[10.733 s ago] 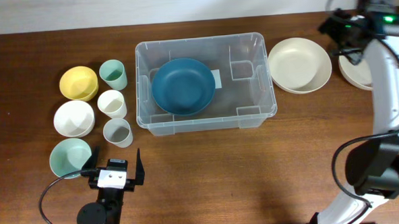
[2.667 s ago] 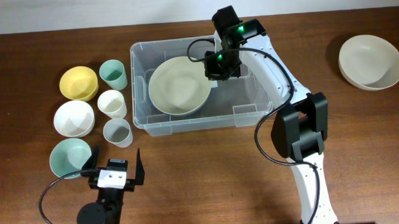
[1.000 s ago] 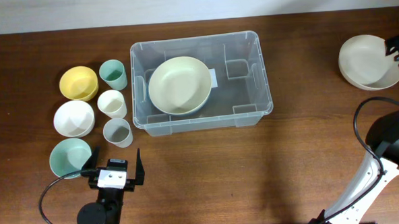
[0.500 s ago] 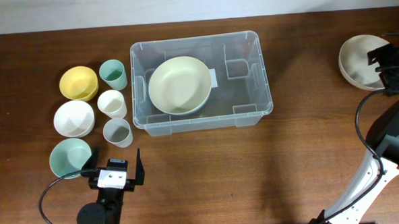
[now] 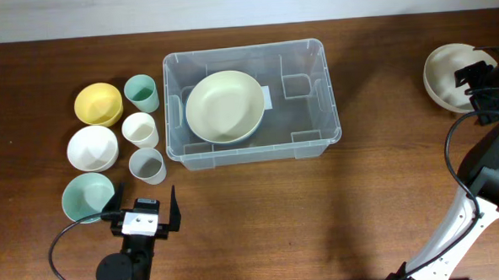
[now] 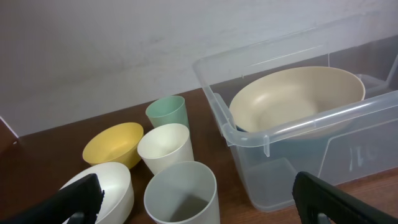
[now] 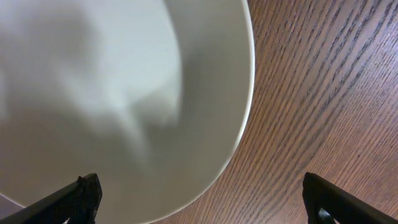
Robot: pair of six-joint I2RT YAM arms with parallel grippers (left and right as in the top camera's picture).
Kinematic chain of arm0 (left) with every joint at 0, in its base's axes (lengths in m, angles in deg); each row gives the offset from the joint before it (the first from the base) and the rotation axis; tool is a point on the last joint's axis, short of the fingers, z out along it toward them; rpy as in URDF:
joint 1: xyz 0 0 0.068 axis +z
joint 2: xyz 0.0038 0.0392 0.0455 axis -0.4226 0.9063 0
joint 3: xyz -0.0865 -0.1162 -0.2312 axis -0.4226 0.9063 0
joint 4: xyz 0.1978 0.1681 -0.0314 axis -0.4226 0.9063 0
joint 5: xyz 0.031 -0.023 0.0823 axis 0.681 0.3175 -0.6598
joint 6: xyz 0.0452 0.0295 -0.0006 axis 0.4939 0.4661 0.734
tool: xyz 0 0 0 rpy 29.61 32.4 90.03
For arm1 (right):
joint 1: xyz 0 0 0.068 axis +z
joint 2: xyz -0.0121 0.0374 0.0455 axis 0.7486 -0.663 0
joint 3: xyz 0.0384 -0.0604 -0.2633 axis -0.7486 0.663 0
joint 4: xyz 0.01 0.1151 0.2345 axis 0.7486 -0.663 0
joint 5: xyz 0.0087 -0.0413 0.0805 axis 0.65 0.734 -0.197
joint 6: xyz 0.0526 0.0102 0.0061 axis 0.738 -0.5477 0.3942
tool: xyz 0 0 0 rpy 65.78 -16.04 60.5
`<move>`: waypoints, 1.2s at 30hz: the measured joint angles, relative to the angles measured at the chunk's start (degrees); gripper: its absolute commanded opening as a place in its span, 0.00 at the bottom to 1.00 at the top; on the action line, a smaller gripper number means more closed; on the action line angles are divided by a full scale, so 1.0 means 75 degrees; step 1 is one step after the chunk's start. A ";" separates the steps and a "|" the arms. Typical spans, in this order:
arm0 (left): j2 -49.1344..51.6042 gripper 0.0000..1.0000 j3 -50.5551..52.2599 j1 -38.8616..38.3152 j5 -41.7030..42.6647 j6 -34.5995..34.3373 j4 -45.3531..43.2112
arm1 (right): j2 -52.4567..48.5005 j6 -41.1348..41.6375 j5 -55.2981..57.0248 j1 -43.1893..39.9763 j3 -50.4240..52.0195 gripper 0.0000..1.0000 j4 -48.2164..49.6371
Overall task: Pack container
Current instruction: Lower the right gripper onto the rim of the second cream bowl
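The right jaws hang wide open with nothing in them, the rim of the white bowl (image 7: 124,93) lying between them, likely lined up to pinch it next. The left jaws, just as wide and empty, wait near the cups (image 5: 139,128). The container (image 5: 245,47) sits mid-surface (image 5: 320,221), a tan bowl (image 5: 224,106) already inside.

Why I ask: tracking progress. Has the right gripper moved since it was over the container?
Yes. The right gripper went right, away from the container, to the cream bowl.
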 measured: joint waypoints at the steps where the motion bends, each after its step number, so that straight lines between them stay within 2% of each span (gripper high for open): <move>1: 0.0000 1.00 0.0000 0.0000 0.0000 0.0000 0.0000 | -0.0003 0.0003 0.0000 0.0000 0.0003 0.99 0.0000; 21: 0.0000 1.00 0.0000 0.0000 0.0000 0.0000 0.0000 | -0.0041 0.0356 -0.0431 -0.0029 0.0764 0.99 0.0933; 31: 0.0000 1.00 0.0000 0.0000 0.0000 0.0000 0.0000 | -0.0055 0.0361 -0.0425 -0.0029 0.0764 1.00 0.1003; 35: 0.0000 1.00 0.0000 0.0000 0.0000 0.0003 0.0000 | -0.0055 0.0382 -0.0425 -0.0029 0.0766 0.96 0.1003; 36: 0.0000 1.00 0.0000 0.0000 0.0000 0.0000 0.0000 | -0.0055 0.0376 -0.0425 -0.0029 0.0772 0.93 0.1005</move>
